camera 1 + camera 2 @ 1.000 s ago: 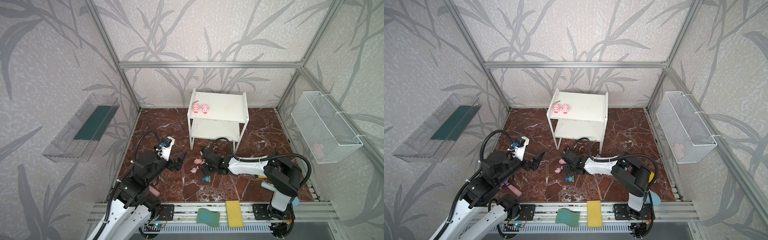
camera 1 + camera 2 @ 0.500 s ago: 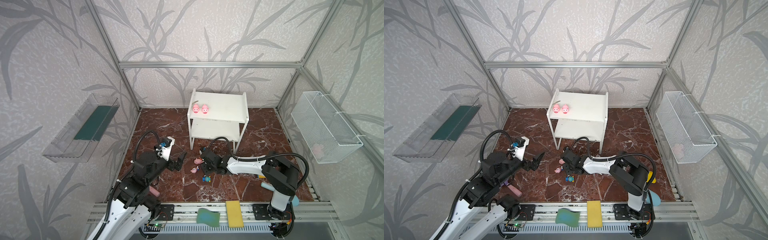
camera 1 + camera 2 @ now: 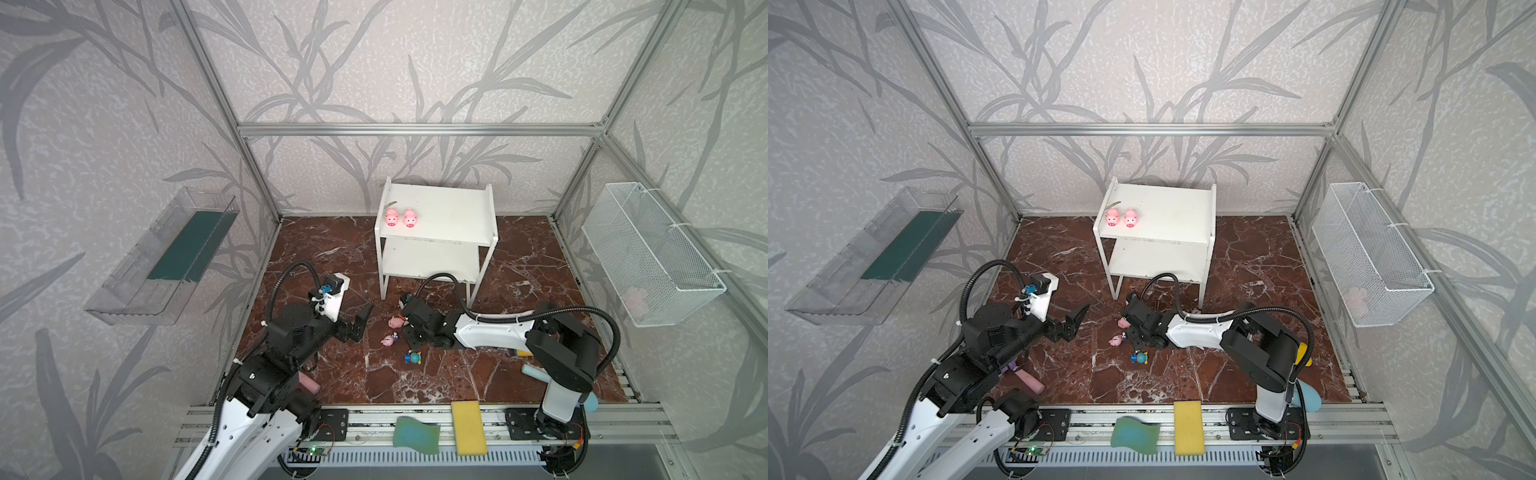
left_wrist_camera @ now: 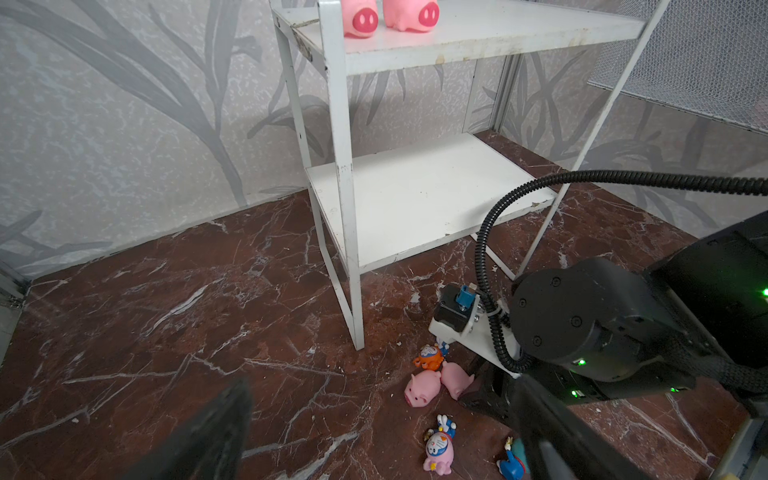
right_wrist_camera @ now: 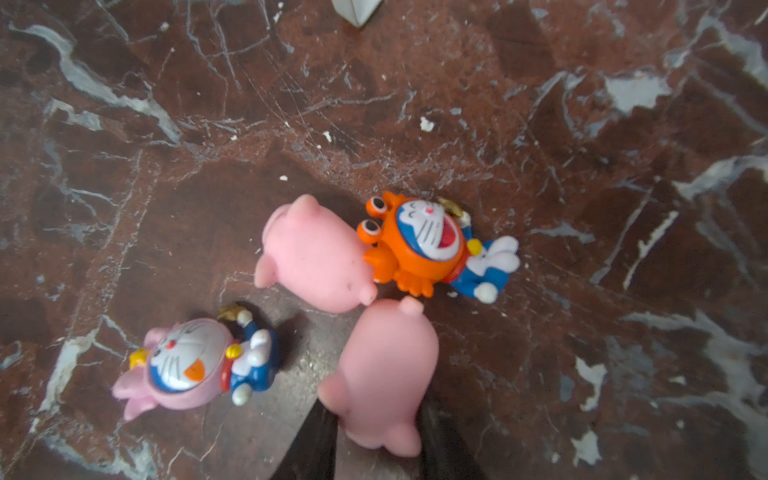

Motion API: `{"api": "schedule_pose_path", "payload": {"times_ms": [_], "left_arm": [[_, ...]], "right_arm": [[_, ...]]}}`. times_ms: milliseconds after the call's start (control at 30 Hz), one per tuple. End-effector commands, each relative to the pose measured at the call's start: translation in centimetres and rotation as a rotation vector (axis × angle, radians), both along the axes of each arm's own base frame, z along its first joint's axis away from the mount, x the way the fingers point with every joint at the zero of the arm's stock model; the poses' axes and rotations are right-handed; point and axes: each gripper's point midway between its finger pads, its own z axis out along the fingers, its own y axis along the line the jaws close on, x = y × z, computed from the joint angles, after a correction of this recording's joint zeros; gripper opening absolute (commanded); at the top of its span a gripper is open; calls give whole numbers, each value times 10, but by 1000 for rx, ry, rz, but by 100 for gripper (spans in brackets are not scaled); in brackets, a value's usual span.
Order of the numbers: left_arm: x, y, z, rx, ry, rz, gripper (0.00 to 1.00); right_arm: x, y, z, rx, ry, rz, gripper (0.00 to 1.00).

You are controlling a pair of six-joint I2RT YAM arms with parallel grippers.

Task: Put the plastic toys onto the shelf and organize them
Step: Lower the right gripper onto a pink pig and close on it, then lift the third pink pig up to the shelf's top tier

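Shelf point(image 3: 453, 216), white, two boards, stands at the back of the marble floor point(image 3: 345, 245) in both top views, with two shelf pigs point(image 3: 391, 217) side by side near the left front corner of its top board. Left gripper point(image 3: 360, 322) hangs over the floor left of the toy cluster, fingers spread wide, nothing between them. Right gripper point(image 3: 406, 328) lies low at the cluster in front of the shelf's legs; its fingers cannot be made out from above. Free pig point(image 3: 395, 321) lies just beside it, with pink figurine point(image 3: 388, 340) and teal figurine point(image 3: 413, 357) near, all on the floor. Green sponge point(image 3: 1136, 432) and yellow sponge point(image 3: 1187, 428) rest at the front edge. Left wrist view: shelf pigs point(image 4: 361, 16) at the top board's edge, snouts outward; free pig point(image 4: 422, 388) touching gripped pig point(image 4: 456, 380); orange figurine point(image 4: 430, 357) just behind both; the left gripper's fingers point(image 4: 208, 436) well apart. Right wrist view: gripped pig point(image 5: 382, 374) lies on the floor, one end between the right gripper's dark fingers point(image 5: 316, 444), which press against both its flanks. Free pig point(image 5: 311, 257) touches its other end and also the orange figurine point(image 5: 419, 245). Pink figurine point(image 5: 187, 361) lies face up, apart from the pigs.
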Motion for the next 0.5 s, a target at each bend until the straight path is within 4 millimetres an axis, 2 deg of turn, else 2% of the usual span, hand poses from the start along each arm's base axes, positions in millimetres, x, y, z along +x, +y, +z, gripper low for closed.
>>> {"api": "schedule_pose_path", "payload": {"times_ms": [0,33,67,167,233,467], "left_arm": [[-1,-3,3,-11,-17,-19,99],[-1,-3,3,-12,-17,-18,99],[-1,-3,3,-13,-18,-20,99],[-1,-3,3,-13,-18,-19,99],[-1,-3,4,-14,-19,-17,99],[-2,-4,5,-17,-23,-23,99]], "right_arm": [[-4,-7,21,-3,-32,22,31],[-5,-9,21,-9,-31,25,30],[-7,-10,32,7,-44,28,30],[-11,-18,44,9,-56,39,30],[-27,-14,56,15,-72,86,30],[-51,-20,116,60,-162,152,30]]}}
